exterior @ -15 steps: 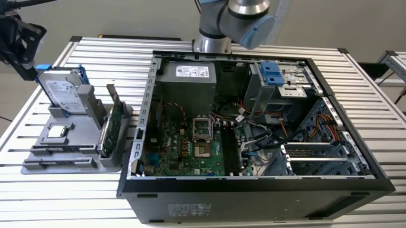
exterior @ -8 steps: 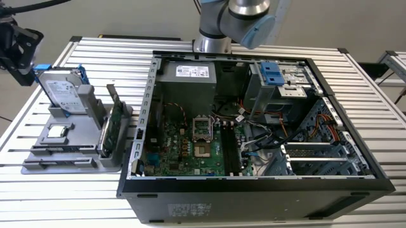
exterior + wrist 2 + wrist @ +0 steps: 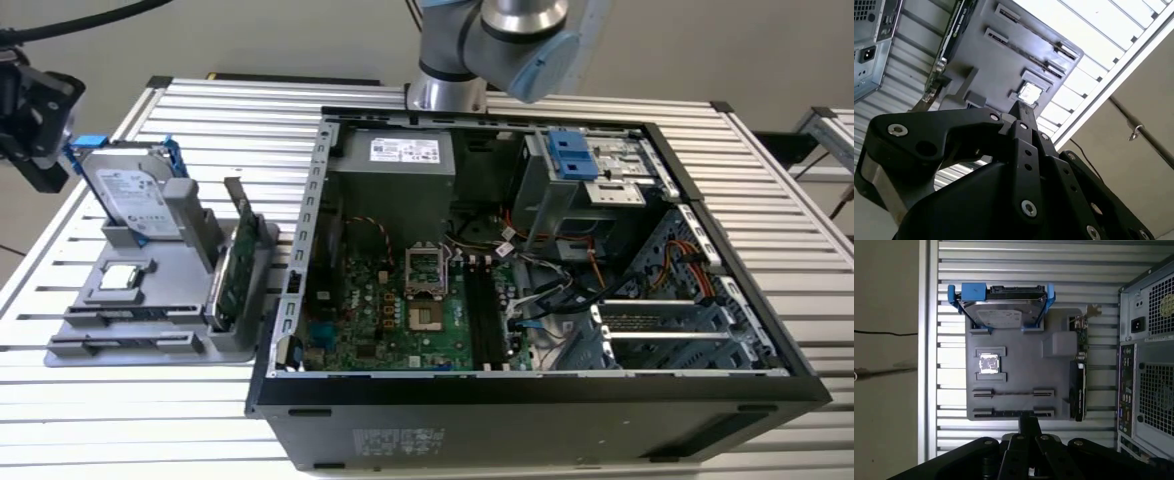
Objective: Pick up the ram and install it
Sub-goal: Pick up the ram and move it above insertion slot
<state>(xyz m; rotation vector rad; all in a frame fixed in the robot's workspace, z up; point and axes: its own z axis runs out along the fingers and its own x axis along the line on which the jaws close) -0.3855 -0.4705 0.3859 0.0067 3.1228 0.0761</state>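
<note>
The claw (image 3: 1029, 421) is hovering over the gray tray (image 3: 1019, 365), at the end opposite the hard drive (image 3: 1004, 315), with its fingers pressing together on nothing. Just beyond it, the ram (image 3: 1014, 392) is sitting edge-on between two clips in the tray, showing as a thin dark strip.

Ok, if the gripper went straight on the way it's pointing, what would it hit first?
The gripper would likely meet the gray holder tray first, at its edge by the long slots; depth is unclear.
</note>
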